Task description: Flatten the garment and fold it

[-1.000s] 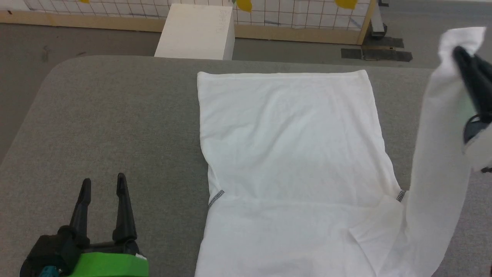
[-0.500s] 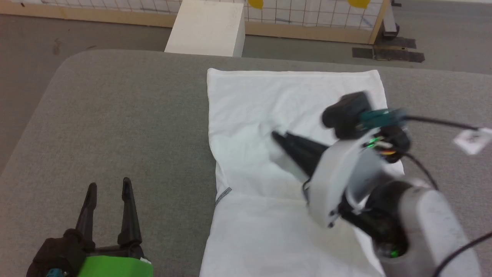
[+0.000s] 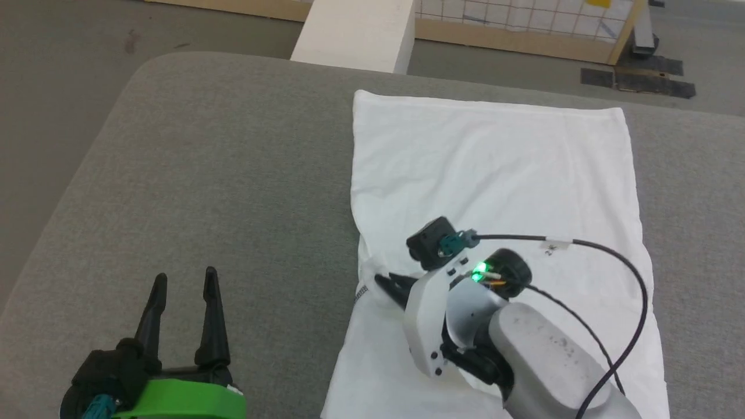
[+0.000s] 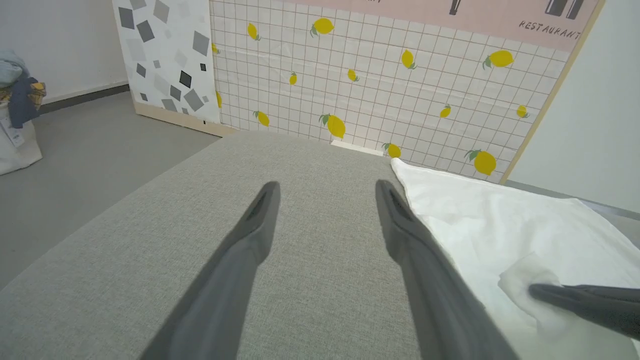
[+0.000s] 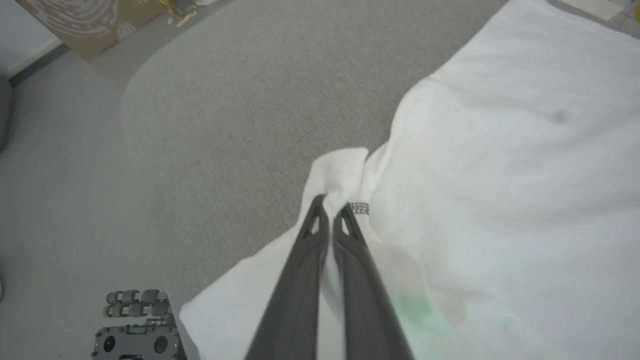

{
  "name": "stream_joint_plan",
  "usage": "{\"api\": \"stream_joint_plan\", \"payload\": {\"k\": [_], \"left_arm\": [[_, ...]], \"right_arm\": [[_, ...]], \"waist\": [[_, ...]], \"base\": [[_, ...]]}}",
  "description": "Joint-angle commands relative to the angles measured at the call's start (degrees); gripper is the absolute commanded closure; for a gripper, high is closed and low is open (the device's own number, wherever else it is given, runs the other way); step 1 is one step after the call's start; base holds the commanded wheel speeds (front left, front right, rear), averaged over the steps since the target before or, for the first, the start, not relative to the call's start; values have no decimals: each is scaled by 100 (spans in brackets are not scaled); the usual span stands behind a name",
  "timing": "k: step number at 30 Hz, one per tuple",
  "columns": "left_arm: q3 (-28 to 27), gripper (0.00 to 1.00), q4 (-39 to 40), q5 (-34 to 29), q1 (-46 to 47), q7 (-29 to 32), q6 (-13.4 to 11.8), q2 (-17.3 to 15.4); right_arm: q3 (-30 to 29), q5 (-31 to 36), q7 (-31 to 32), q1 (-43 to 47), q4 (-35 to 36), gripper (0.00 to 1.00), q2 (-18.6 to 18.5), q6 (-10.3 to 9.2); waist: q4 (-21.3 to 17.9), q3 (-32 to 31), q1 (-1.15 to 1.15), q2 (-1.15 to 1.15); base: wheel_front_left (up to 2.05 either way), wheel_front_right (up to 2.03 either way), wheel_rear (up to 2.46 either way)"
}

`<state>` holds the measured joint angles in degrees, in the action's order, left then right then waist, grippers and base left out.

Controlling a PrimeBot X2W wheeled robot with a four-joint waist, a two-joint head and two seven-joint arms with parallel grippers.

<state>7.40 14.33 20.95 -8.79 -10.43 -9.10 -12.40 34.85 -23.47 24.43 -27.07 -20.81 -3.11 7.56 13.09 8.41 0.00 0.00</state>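
Note:
The white garment (image 3: 495,174) lies flat as a long rectangle on the grey table (image 3: 204,174), right of centre. My right gripper (image 3: 381,283) reaches across it to its left edge and is shut on the sleeve end (image 5: 340,170), which bunches up beyond the fingertips next to the dark zigzag stitching (image 5: 359,208). The right wrist view has that gripper (image 5: 331,202) with its fingers pressed together on the fabric. My left gripper (image 3: 185,278) stands open over bare table at the lower left, apart from the garment (image 4: 500,225). In the left wrist view the left gripper (image 4: 326,186) holds nothing.
A rigid white box (image 3: 355,29) stands on the floor just beyond the table's far edge. Behind it runs a wood-framed grid panel with lemons (image 4: 375,75). The table's rounded left corner (image 3: 139,64) drops to grey floor.
The right arm has swung the lifted sleeve from the far right across the garment down to its left edge. The head camera has shifted too. The left gripper has stayed open in place.

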Motion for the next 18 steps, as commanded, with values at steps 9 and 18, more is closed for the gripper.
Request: {"api": "stream_joint_plan", "payload": {"k": [9,18], "left_arm": [[54,0,-96,91,115,-45,-6,34],[-9,0,98,58,51,-26,-66,-71]], "right_arm": [[551,-796,-610,-441,-1013,0,22,-8],[-683,-511,-684,-949,-515,0,-194,-8]], "waist": [[126,-129,0,0],[-360,-102,0,0]], "base": [[0,0,0],[0,0,0]]}}
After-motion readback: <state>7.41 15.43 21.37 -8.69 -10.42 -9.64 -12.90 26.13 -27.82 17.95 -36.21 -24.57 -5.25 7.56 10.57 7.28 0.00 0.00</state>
